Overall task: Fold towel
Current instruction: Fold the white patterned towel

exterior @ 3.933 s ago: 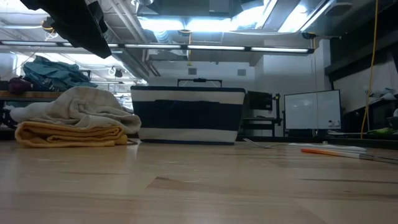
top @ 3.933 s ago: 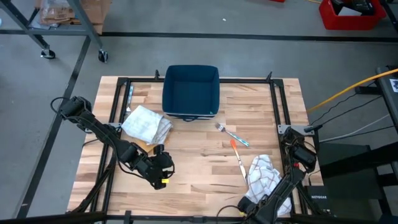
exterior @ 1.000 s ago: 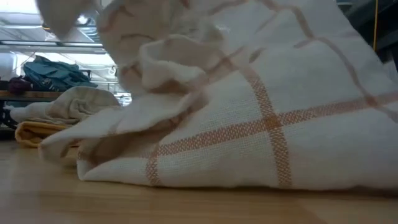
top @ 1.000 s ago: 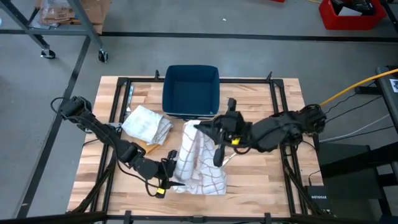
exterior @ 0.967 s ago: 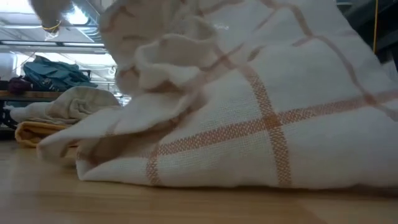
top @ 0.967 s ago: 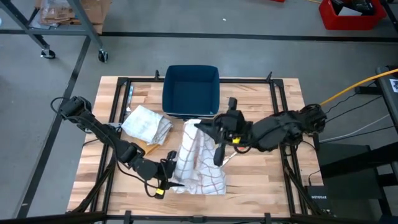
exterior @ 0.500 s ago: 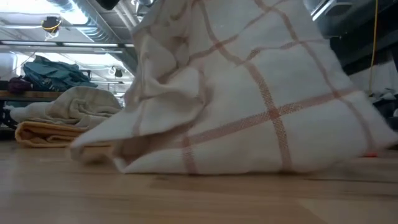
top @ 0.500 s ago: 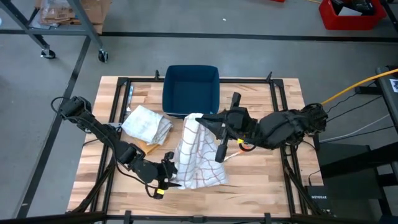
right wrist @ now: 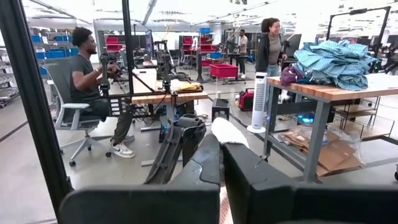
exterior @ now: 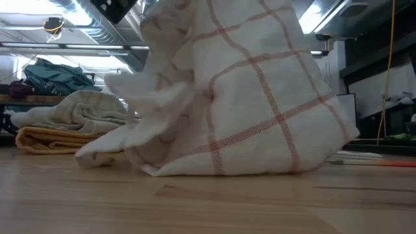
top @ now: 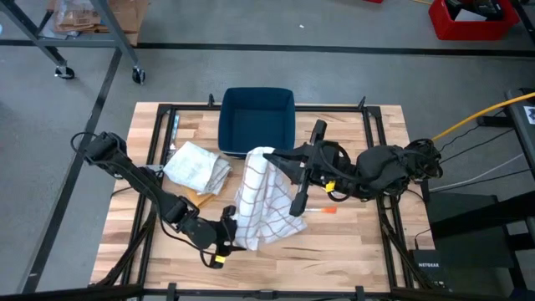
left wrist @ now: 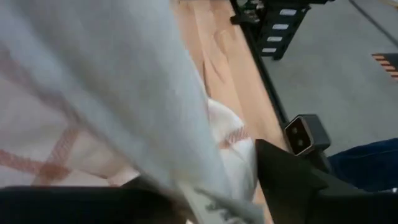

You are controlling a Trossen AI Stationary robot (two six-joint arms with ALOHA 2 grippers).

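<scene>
The towel (top: 263, 201), white with orange-red checks, hangs from my right gripper (top: 269, 156) over the table's middle. Its lower part (exterior: 214, 170) rests bunched on the wood. My right gripper is shut on the towel's top. My left gripper (top: 230, 232) is low at the towel's lower left edge and stands open. In the left wrist view the cloth's edge (left wrist: 208, 202) runs between its two dark fingers. My left gripper is open around the towel's lower left edge (left wrist: 208, 202). The cloth lies over one finger (left wrist: 74, 202), and the other finger (left wrist: 283, 177) stands clear beside it. My right gripper pinches the towel's top edge (right wrist: 229, 132) between its two shut fingers, and a white tuft shows past the tips. The fingers come level from the table's right. The towel hangs below them, with its lower part on the table.
A dark blue bin (top: 256, 123) stands at the far middle. A pile of folded towels (top: 198, 167) lies left of the hanging towel. An orange tool (top: 326, 209) lies under the right arm. People show in the room beyond the table in the right wrist view.
My right gripper has risen a lot and gone toward the far edge with the towel's top. The towel's lower part, which lay spread toward the near right, has been drawn in and now hangs steeper. My left gripper has risen slightly and moved toward the towel's lower edge.
</scene>
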